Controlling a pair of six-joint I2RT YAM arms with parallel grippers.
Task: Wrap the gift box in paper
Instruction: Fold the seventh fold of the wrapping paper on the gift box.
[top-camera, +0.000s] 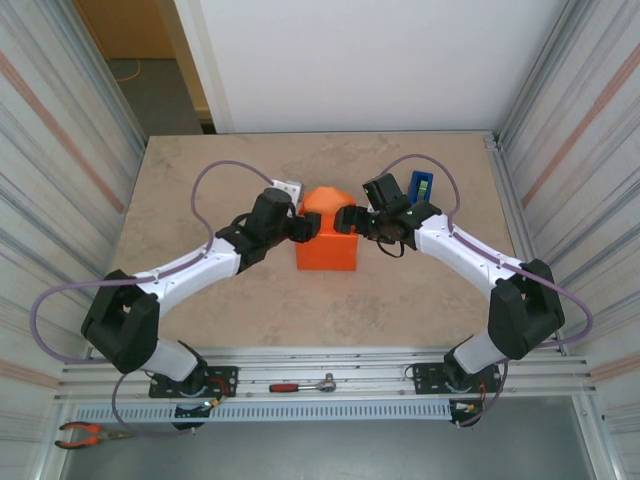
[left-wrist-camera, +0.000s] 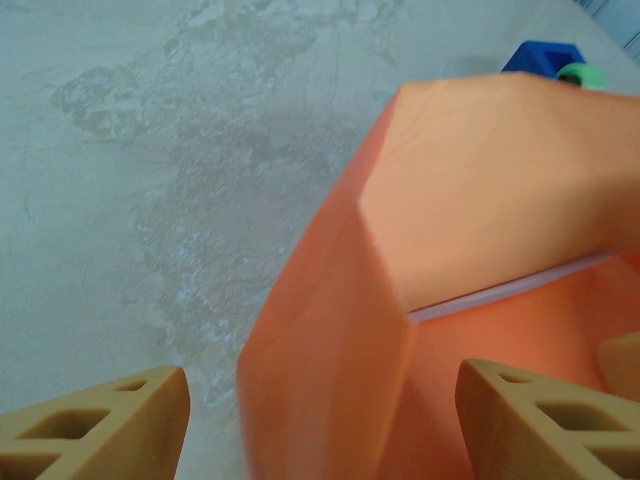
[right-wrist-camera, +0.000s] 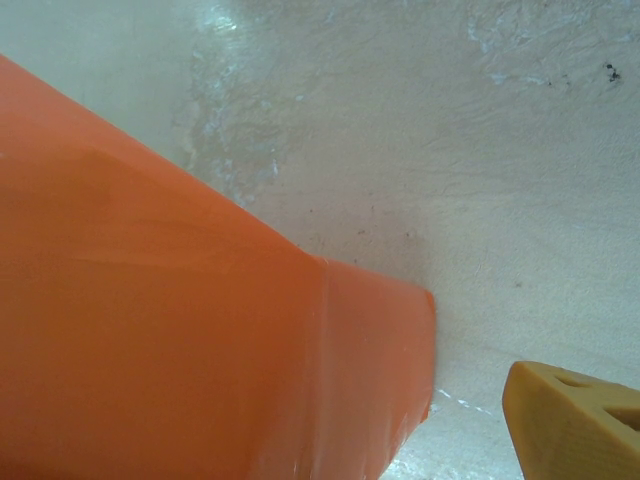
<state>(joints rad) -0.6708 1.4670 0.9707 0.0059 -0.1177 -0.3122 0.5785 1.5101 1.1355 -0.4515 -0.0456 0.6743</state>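
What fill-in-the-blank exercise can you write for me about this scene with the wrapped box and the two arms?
1. The wrapped gift box is ____ in colour.
2. The tape dispenser is ____ in colour.
3. The gift box lies ____ the left tool and the right tool.
4. The ratchet has a ____ handle.

Missing words: orange; blue; between; red.

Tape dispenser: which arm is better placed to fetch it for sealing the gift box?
Right, probably. The blue tape dispenser lies close to the right gripper, whose jaws are open; the left gripper would have to cross the gift box.
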